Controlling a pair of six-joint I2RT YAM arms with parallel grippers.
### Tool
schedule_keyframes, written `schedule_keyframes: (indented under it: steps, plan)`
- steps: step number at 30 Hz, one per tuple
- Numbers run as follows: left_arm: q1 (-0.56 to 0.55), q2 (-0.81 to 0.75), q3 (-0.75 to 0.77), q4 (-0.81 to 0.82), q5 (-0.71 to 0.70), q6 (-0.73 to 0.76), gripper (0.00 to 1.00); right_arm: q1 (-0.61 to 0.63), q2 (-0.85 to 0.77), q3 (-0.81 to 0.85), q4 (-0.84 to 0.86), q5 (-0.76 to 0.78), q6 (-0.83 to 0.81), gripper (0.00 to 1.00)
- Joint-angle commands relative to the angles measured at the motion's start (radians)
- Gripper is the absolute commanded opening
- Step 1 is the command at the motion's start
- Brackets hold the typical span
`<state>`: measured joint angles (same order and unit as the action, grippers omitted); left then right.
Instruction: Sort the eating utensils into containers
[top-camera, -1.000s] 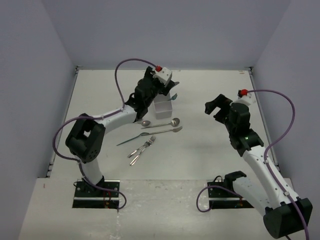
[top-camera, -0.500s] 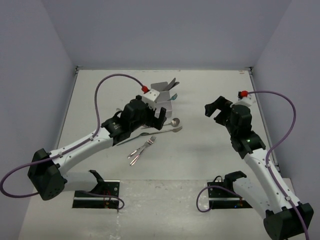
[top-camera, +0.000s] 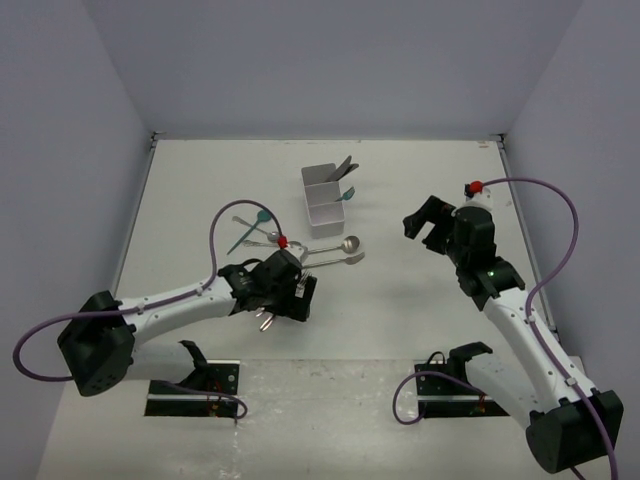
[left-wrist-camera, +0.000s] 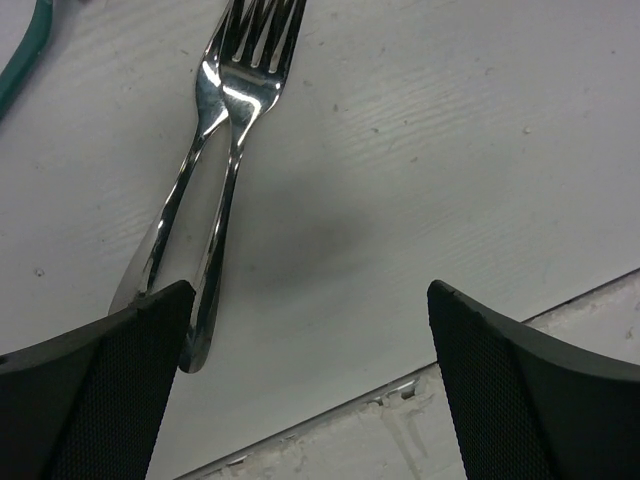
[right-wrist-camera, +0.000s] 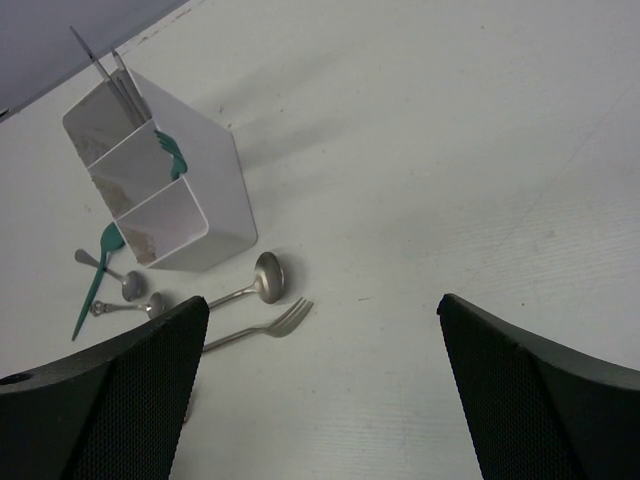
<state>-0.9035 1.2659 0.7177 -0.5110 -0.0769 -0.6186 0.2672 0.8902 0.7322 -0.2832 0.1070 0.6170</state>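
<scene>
The white three-compartment box stands at the back centre and also shows in the right wrist view. It holds silver knives in its far compartment and a teal fork in the middle one. Two overlapping silver forks lie on the table right in front of my left gripper, which is open, empty and low over their handles. A silver spoon and a silver fork lie just in front of the box. A teal spoon and small silver spoons lie to its left. My right gripper is open and empty, raised to the right of the box.
The table's near edge runs just below the left fingers. Grey walls close the table at the back and sides. The left arm's purple cable arcs over the teal spoon area.
My left arm has swung away from the box, back toward the near edge and down over the two forks. The right arm has barely moved.
</scene>
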Motion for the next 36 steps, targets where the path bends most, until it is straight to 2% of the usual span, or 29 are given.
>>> schedule_keyframes:
  steps: [1, 6, 9, 18, 21, 22, 24, 25, 27, 29, 30, 36]
  plan:
    - [0.000, 0.015, -0.021, -0.027, -0.044, -0.053, 1.00, -0.003, -0.011, 0.006, 0.007, -0.015, -0.025, 0.99]
    - [0.000, 0.062, -0.015, -0.003, -0.121, -0.020, 1.00, -0.003, -0.011, 0.001, 0.009, -0.015, -0.028, 0.99]
    - [0.000, 0.092, -0.006, 0.009, -0.104, 0.011, 0.99, -0.003, -0.002, 0.004, 0.009, -0.015, -0.030, 0.99]
    - [-0.012, 0.156, -0.020, 0.063, -0.054, 0.023, 0.85, -0.003, -0.002, 0.003, 0.009, -0.003, -0.033, 0.99]
    - [-0.017, 0.194, -0.009, 0.094, -0.053, 0.033, 0.73, -0.003, 0.004, 0.006, 0.009, -0.003, -0.034, 0.99]
    - [-0.018, 0.204, -0.004, 0.098, -0.058, 0.037, 0.65, -0.003, 0.006, 0.006, 0.009, -0.004, -0.034, 0.99]
    - [-0.021, 0.237, 0.017, 0.106, -0.079, 0.043, 0.55, -0.003, 0.004, 0.007, 0.009, -0.004, -0.036, 0.99]
    - [-0.021, 0.250, 0.025, 0.106, -0.089, 0.052, 0.44, -0.003, 0.003, 0.007, 0.009, -0.003, -0.036, 0.99]
    - [-0.023, 0.279, 0.048, 0.106, -0.101, 0.068, 0.28, -0.003, 0.000, 0.006, 0.009, 0.002, -0.036, 0.99]
    - [-0.026, 0.297, 0.063, 0.108, -0.093, 0.072, 0.15, -0.003, -0.004, 0.006, 0.009, 0.010, -0.037, 0.99]
    - [-0.031, 0.300, 0.068, 0.111, -0.087, 0.082, 0.01, -0.003, -0.007, 0.004, 0.009, 0.010, -0.039, 0.99]
    - [-0.074, 0.282, 0.124, 0.111, -0.103, 0.118, 0.00, -0.003, -0.013, 0.003, 0.009, 0.010, -0.039, 0.99]
